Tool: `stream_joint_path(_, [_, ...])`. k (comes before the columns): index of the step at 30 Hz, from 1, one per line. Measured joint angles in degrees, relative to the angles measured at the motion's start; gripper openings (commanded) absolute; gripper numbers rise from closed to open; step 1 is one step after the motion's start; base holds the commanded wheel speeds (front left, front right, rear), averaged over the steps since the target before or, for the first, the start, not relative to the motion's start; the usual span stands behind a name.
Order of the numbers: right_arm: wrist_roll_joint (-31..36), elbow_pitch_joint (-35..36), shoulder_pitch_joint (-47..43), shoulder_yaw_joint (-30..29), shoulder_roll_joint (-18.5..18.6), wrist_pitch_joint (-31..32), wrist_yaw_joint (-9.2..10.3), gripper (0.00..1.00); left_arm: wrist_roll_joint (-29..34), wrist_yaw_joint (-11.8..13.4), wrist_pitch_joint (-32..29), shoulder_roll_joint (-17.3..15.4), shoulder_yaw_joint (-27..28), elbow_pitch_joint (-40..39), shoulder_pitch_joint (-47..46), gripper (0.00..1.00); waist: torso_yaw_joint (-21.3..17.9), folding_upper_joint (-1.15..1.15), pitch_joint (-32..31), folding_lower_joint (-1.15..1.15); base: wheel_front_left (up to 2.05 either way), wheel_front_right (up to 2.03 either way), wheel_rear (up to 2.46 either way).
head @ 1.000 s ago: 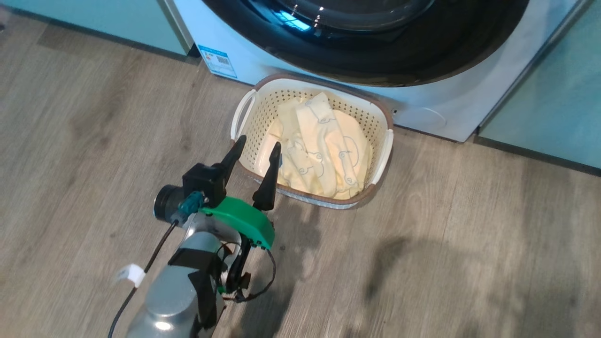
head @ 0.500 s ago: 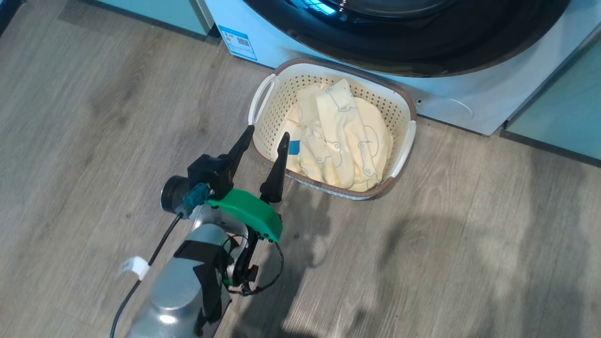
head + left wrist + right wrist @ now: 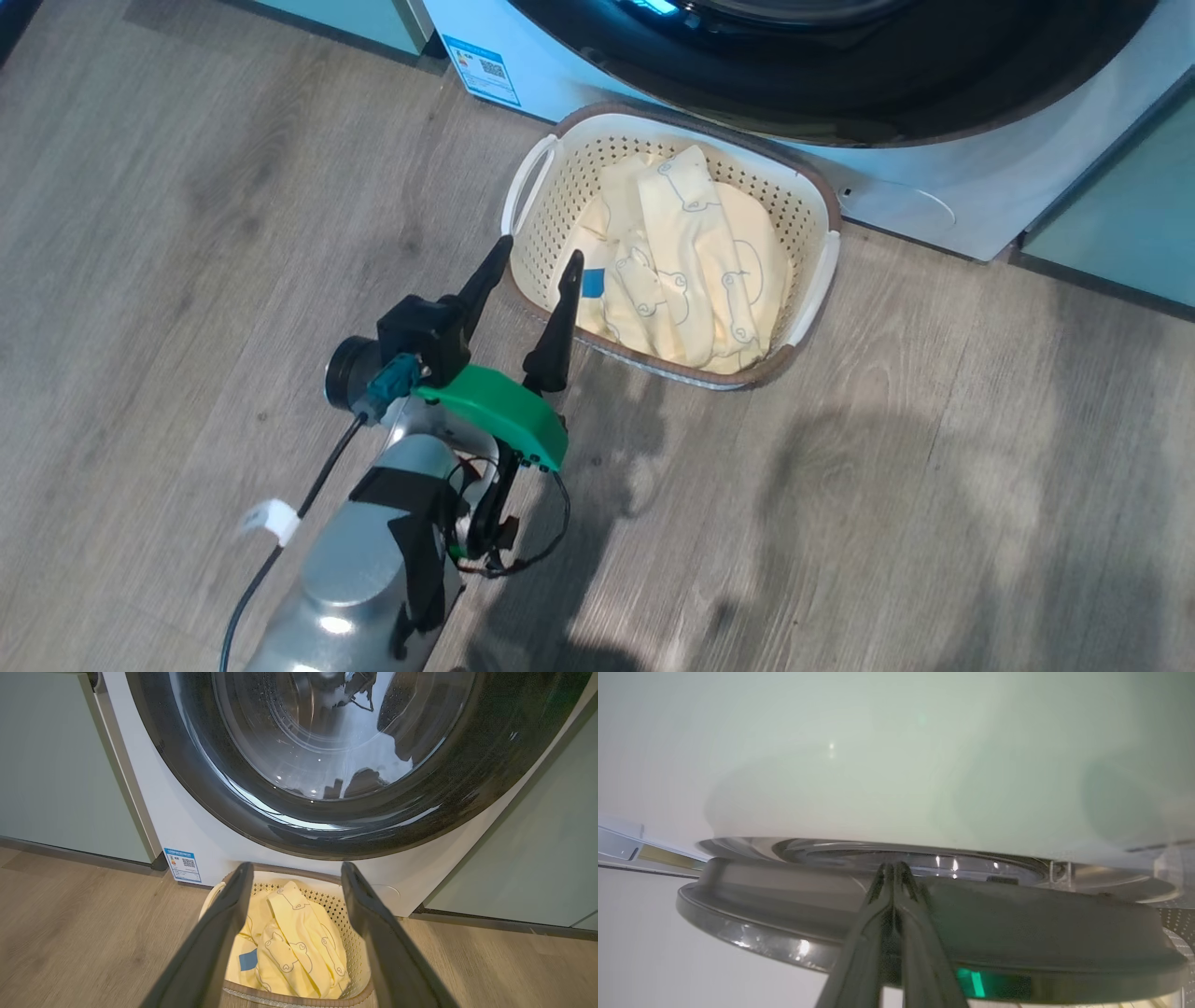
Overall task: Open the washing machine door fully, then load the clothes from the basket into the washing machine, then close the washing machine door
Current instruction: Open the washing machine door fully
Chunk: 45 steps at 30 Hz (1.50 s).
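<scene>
1. Washing machine door (image 3: 299, 835), large and round with a wide glossy black rim and a clear glass bowl centre, sits straight ahead of and above the left fingers (image 3: 210, 952). It is on the front of the big white front-loading washing machine (image 3: 159, 812). It looks shut or nearly so; I cannot tell whether it has cracked open.
2. The right fingers (image 3: 864, 952), two long dark prongs, are pressed tightly together and hold nothing. Their tips lie at the edge of the door's dark rim; contact is unclear.
3. The left fingers are spread wide and empty. Just beyond their tips is a small cream perforated plastic basket with a brown rim (image 3: 814, 280), holding soft pale yellow clothes with cartoon prints (image 3: 691, 261).
4. The step in hand is probably opening the door. To do it well, the right tips should catch behind the rim edge and the pull should follow the hinge's arc until the door is fully open.
5. The basket stands on the grey wood floor (image 3: 934, 467), directly under the door and close against the washer. The left fingers beside it may sit in the swing path. Flat pale teal cabinet panels (image 3: 56, 765) flank the machine.
</scene>
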<state>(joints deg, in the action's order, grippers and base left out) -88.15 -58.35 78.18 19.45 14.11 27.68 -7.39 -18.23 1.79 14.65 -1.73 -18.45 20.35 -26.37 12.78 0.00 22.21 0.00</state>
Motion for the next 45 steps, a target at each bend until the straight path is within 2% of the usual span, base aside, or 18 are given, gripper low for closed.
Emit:
stream_joint_path(14, [-0.23,0.67,-0.75,1.74,-0.15,6.33,0.00,0.00,0.00,0.23,0.00,0.00,-0.10,0.37,0.01,1.00,0.14,0.00,-1.83,0.00,0.00,0.00,0.00])
stream_joint_path(22, [-2.20,2.91,-5.00,1.62,-0.62,10.05,0.00,0.00,0.01,0.16,0.00,0.00,-0.09,1.16,0.57,1.00,-0.03,0.00,-4.48,-0.01,0.00,0.00,0.00])
stream_joint_path(38, [-3.16,7.26,-14.60,3.66,-4.10,15.00,0.00,0.00,1.63,-1.20,-0.01,-0.02,1.89,3.20,4.05,1.00,-0.31,0.00,-10.59,-0.01,0.00,0.00,0.00])
stream_joint_path(45, [-4.07,9.32,-18.90,5.04,-7.35,16.55,0.00,0.00,3.38,-2.22,-0.01,-0.03,3.57,4.27,5.97,1.00,-0.50,0.00,-13.24,-0.01,0.00,0.00,0.00])
